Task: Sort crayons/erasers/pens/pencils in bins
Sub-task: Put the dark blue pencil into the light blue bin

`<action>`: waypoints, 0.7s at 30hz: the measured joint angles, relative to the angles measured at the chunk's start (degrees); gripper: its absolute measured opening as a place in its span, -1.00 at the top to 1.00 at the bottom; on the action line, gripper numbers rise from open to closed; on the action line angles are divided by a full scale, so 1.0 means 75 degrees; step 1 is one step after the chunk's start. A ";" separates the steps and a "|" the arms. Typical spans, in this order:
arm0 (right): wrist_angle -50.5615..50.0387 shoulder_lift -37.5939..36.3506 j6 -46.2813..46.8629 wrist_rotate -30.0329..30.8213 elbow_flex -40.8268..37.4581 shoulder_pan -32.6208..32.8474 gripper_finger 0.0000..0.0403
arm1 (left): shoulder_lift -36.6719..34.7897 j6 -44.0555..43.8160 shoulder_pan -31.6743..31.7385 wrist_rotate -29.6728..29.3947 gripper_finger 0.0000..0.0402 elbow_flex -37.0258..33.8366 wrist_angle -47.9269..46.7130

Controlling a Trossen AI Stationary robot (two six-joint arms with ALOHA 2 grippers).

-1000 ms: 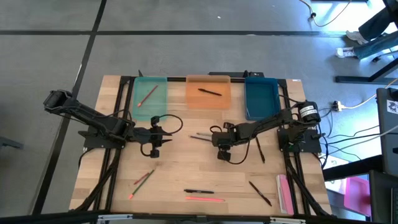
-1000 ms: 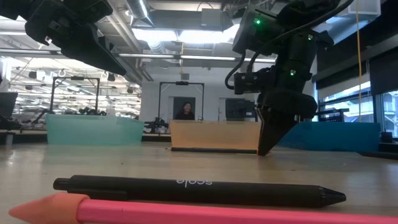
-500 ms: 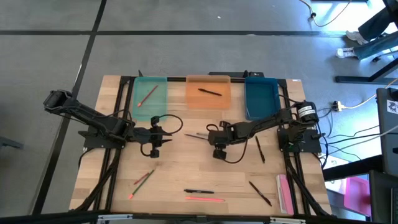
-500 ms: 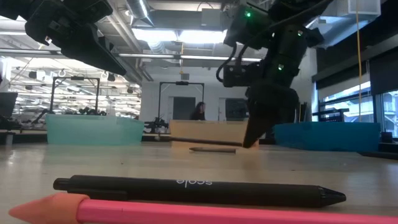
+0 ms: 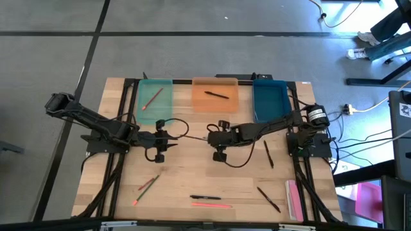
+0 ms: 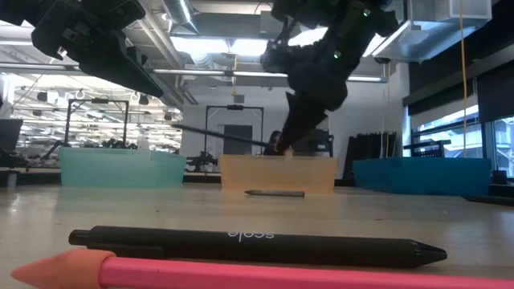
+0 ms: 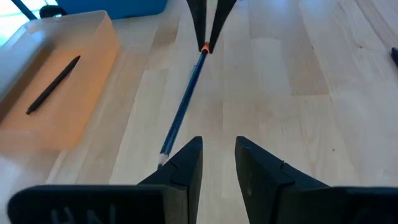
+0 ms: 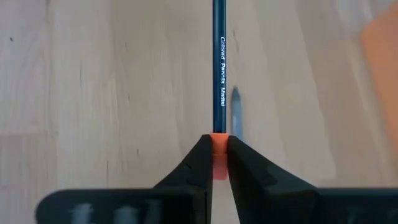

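The jaws of the right gripper (image 8: 215, 163) are clamped on the orange end of a dark blue pencil (image 8: 219, 68), on which "Colored Pencils Medal" can be read; it is held above the table (image 5: 192, 173), mid-table in front of the orange bin (image 5: 215, 102). The left gripper (image 7: 217, 163) is seen narrowly parted and empty, left of centre.

Nearest in the low view, a black pen (image 6: 257, 246) marked "scale", printed upside down, lies behind a pink pencil (image 6: 241, 274) cut off by the frame. Farther off, a small grey stick (image 6: 275, 193) lies before the orange bin; its kind cannot be made out. The teal bin (image 5: 155, 96) holds a pink-orange pencil (image 5: 151, 98), the orange bin a pen (image 5: 217, 95); the blue bin (image 5: 269, 99) stands rightmost.
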 joint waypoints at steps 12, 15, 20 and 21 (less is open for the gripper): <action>0.0194 -0.0007 -0.0342 0.0023 0.0076 0.0003 0.78 | -0.0001 0.1361 0.0075 -0.0675 0.56 0.0008 -0.0166; 0.0272 -0.0010 -0.0470 0.0028 0.0076 0.0003 0.78 | 0.0002 0.1275 0.0264 -0.0670 0.56 0.0012 -0.0513; 0.0304 -0.0010 -0.0469 0.0027 0.0076 0.0003 0.78 | 0.0002 0.1195 0.0428 -0.0620 0.56 0.0012 -0.0635; 0.0304 -0.0010 -0.0472 0.0027 0.0076 0.0003 0.78 | 0.0002 0.1198 0.0451 -0.0612 0.56 0.0012 -0.0630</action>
